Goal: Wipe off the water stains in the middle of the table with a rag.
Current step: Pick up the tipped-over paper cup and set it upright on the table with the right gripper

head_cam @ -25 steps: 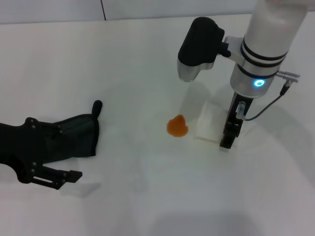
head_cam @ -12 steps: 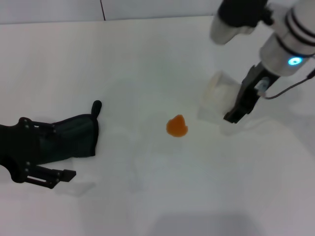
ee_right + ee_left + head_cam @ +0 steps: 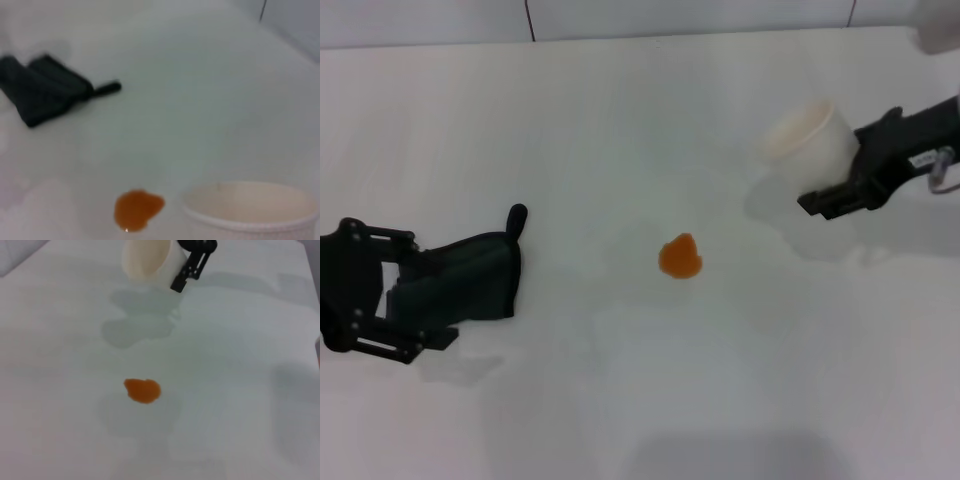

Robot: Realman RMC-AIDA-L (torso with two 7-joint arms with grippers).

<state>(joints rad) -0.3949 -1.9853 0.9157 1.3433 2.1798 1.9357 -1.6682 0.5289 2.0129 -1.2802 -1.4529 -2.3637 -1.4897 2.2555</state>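
Observation:
The water stain is one small glossy orange blob [image 3: 680, 257] in the middle of the white table [image 3: 620, 410]. It also shows in the left wrist view [image 3: 143, 390] and the right wrist view [image 3: 137, 209]. The dark green-black rag [image 3: 470, 278] lies at the left, its loop tab [image 3: 516, 218] pointing away from me. It also shows in the right wrist view [image 3: 52, 92]. My left gripper [image 3: 375, 292] is open, well above the rag's left end. My right gripper [image 3: 827, 195] is part open, gripping a pale cup [image 3: 807, 137], held tilted above the table at the far right.
The cup [image 3: 147, 260] and the right gripper's finger [image 3: 192, 267] show in the left wrist view beyond the blob. The cup's rim [image 3: 250, 206] shows close up in the right wrist view. The table's back edge meets a wall [image 3: 620, 15].
My right arm has lifted the cup from beside the blob and carried it right and back. My left gripper has shifted left and is now above the rag's end.

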